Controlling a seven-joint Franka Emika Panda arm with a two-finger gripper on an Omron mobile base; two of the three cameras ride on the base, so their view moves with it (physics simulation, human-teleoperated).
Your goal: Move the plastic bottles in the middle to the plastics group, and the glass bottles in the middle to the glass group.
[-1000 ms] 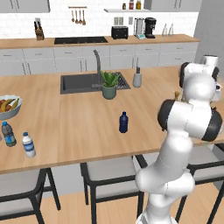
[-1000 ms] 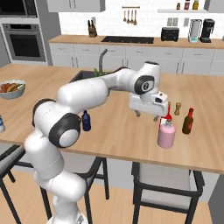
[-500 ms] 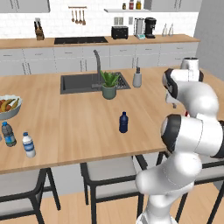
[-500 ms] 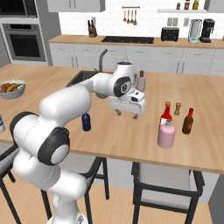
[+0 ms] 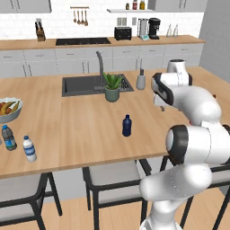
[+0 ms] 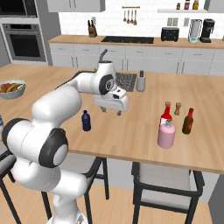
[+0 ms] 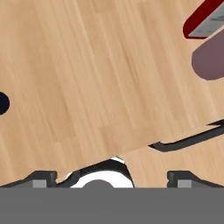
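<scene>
On the near left of the wooden island counter point(image 5: 81, 130), the blue-capped white bottle point(image 5: 29, 148) is seen upright close to the front edge, with the blue-capped dark grey bottle point(image 5: 8, 138) just beside it to the left and slightly further back; the two are near but apart. The dark navy bottle point(image 5: 127, 126) is seen standing alone in the middle of the counter, also marked in the right base view point(image 6: 86, 120). On the near right, the squat pale-pink bottle point(image 6: 166, 134) is placed directly in front of the red bottle point(image 6: 166, 114), overlapping it in view; whether they touch cannot be told. The slim dark brown bottle point(image 6: 188, 121) is noted just to their right, and a small pepper shaker point(image 6: 177, 109) behind. The gripper point(image 6: 111, 111) is held above bare wood between the navy bottle and the pink bottle, well apart from both; its fingers point(image 7: 43, 178) are spread at the widest, with nothing between them. In the hand view, the pink bottle point(image 7: 209, 59) and red bottle point(image 7: 203, 19) are recorded at the upper right edge. Further back, a fruit bowl point(image 5: 8, 110), a potted plant point(image 5: 112, 87), the sink point(image 5: 85, 85) and a soap dispenser point(image 5: 141, 80) are noted
</scene>
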